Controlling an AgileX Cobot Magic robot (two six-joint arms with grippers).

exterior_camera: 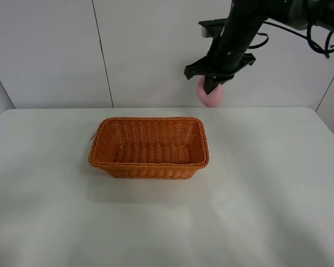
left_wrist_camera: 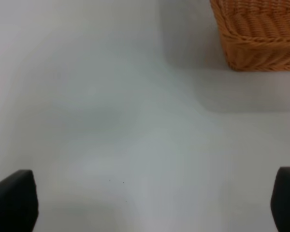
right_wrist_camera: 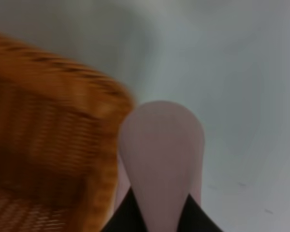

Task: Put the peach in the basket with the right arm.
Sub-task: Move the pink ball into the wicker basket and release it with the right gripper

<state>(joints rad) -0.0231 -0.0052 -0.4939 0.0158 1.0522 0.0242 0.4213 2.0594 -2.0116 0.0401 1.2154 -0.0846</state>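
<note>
The pink peach hangs in the air behind and above the far right corner of the orange wicker basket, with my right gripper shut on it. In the right wrist view the peach fills the middle, held between the black fingers, with the basket blurred below and beside it. The basket is empty and stands in the middle of the white table. My left gripper is open over bare table, with a corner of the basket in its view.
A white panelled wall rises behind the table. The right arm reaches in from the upper right with black cables trailing.
</note>
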